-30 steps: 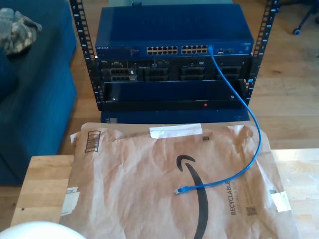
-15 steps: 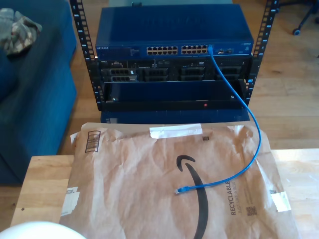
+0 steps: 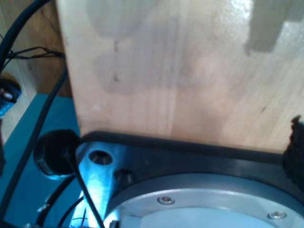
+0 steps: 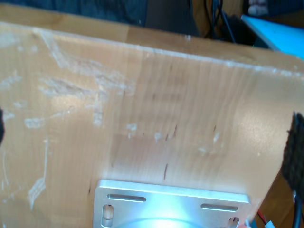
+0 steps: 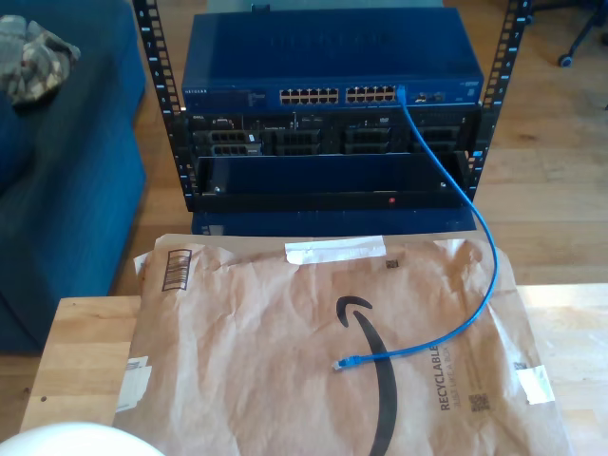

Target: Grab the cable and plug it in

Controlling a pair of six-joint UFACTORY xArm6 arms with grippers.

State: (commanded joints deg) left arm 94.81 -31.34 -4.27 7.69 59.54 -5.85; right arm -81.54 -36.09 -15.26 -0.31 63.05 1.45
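Observation:
In the exterior view the thin blue cable (image 5: 486,285) runs from a port at the right end of the blue network switch (image 5: 328,57) down onto a brown paper mailer (image 5: 285,351). Its loose plug (image 5: 340,364) lies on the mailer near the printed black arrow. My first gripper (image 3: 149,147) looks down on bare wood and a dark metal base, with a dark fingertip (image 3: 298,142) at the picture's edge. My second gripper (image 4: 149,137) is open over scratched wood, a dark fingertip (image 4: 298,147) at the edge, nothing between its fingers.
The switch sits in a black rack (image 5: 171,114) above server units (image 5: 323,138). The mailer covers a wooden table (image 5: 81,351). A blue sofa (image 5: 66,171) with a camouflage cloth (image 5: 33,57) stands at the exterior view's left. A white round object (image 5: 66,442) shows at the bottom edge.

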